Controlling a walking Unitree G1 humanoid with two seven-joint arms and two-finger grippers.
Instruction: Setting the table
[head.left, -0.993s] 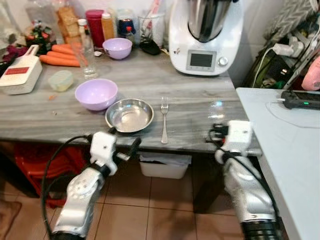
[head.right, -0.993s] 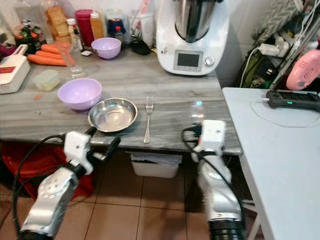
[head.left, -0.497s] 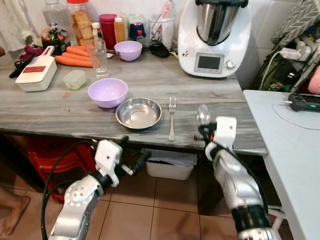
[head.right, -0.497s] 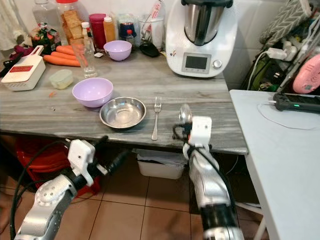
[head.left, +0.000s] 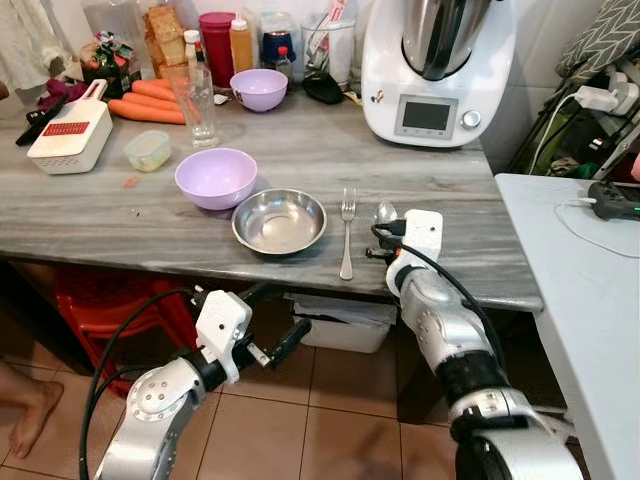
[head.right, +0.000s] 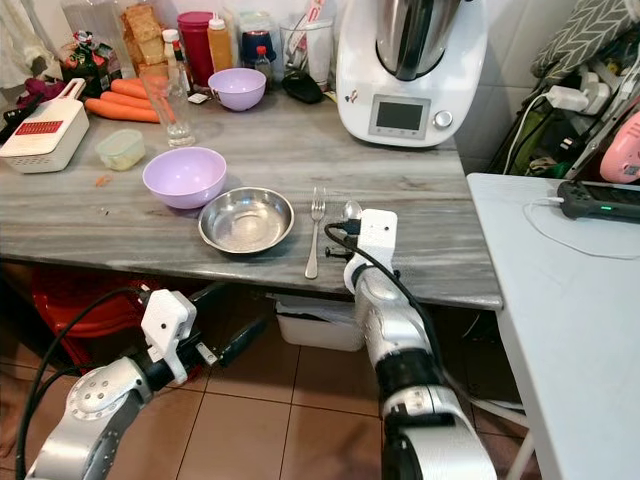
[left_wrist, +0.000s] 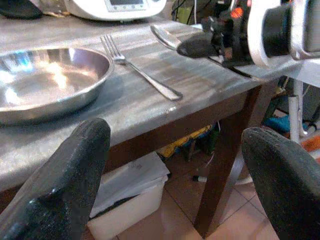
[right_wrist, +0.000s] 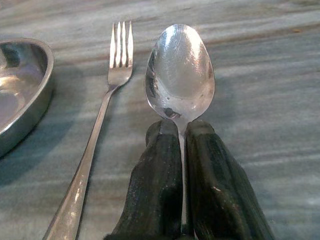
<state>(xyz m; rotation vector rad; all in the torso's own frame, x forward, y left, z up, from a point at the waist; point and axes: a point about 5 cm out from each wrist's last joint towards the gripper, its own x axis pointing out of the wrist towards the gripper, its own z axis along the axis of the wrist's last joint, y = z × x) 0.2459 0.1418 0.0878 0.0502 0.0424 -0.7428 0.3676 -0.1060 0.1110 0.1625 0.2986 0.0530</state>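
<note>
Grey table (head.left: 120, 215): one fork (head.left: 346, 236); right gripper (right_wrist: 181, 150) clamps one spoon (right_wrist: 180, 75); left gripper (left_wrist: 175, 165) wide apart.

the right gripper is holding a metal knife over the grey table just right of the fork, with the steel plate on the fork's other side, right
Not quite: the right gripper is shut on a shiny metal spoon, not a knife, as the right wrist view shows. The rest holds: it is over the grey wood-grain table, right of the silver fork, with the round steel plate beyond.

Grey wood-grain table (head.left: 130, 215) is carrying a steel dish (head.left: 279, 220) and fork (head.left: 346, 235), both lying beside the right gripper (right_wrist: 182, 150), fork nearer.
</note>
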